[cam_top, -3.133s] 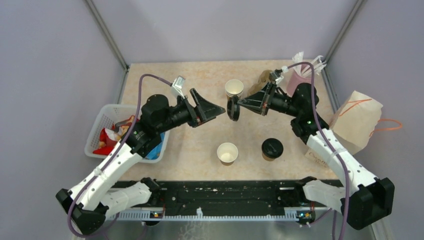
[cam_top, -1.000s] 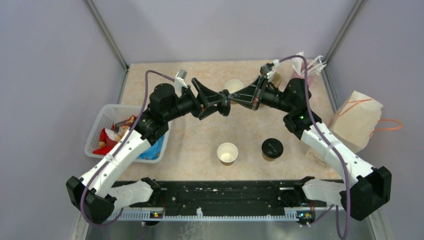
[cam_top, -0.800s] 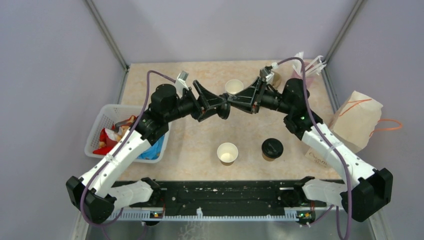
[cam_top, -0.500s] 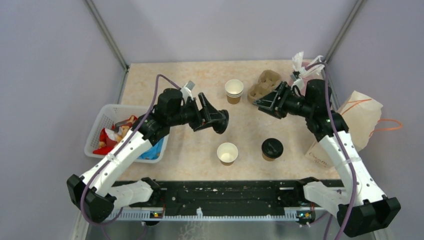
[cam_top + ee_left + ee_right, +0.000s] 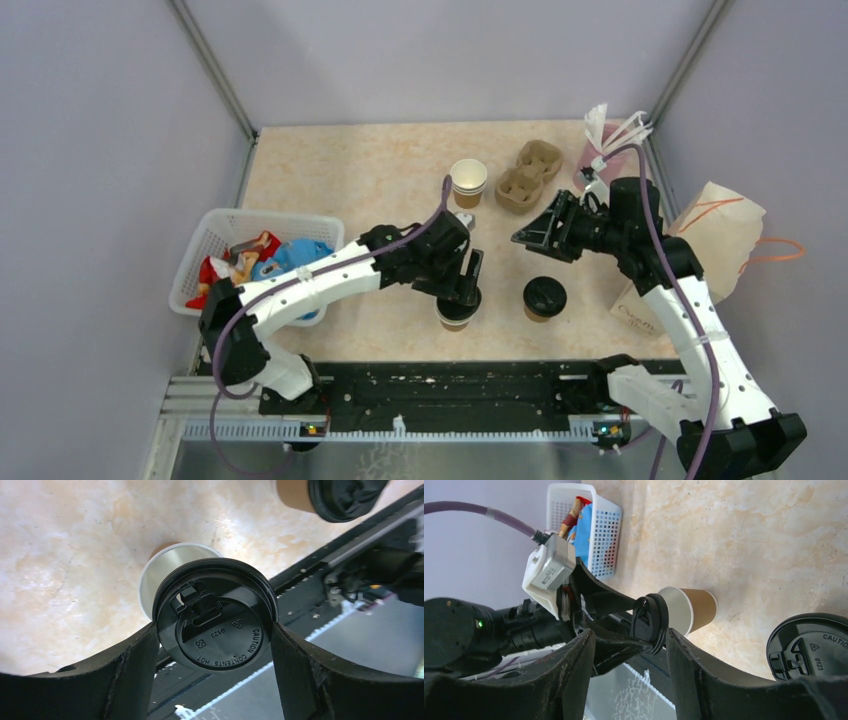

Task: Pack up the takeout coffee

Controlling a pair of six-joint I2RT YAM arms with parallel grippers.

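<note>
My left gripper [image 5: 462, 290] is shut on a round black lid [image 5: 215, 627], its fingers [image 5: 137, 655] pressing the rim from both sides. The lid hangs just over an open brown paper cup [image 5: 152, 575] near the table's front, partly off its rim. From the right wrist view the lid [image 5: 651, 622] sits close against that cup's [image 5: 691, 609] mouth. A second cup with its black lid on [image 5: 544, 297] stands to the right. My right gripper [image 5: 527, 237] hovers open and empty behind it, fingers [image 5: 579, 655] apart.
A stack of spare paper cups [image 5: 467, 180] and a brown pulp carrier [image 5: 528, 172] stand at the back. A pink cup of white sticks [image 5: 600, 150] is at the back right, a paper bag [image 5: 715, 240] at the right edge, a white basket [image 5: 225, 225] on the left.
The lid has passed from my right gripper to my left. The right gripper opened and drew back to the right. The left arm swung down and forward with the lid over the front open cup.
</note>
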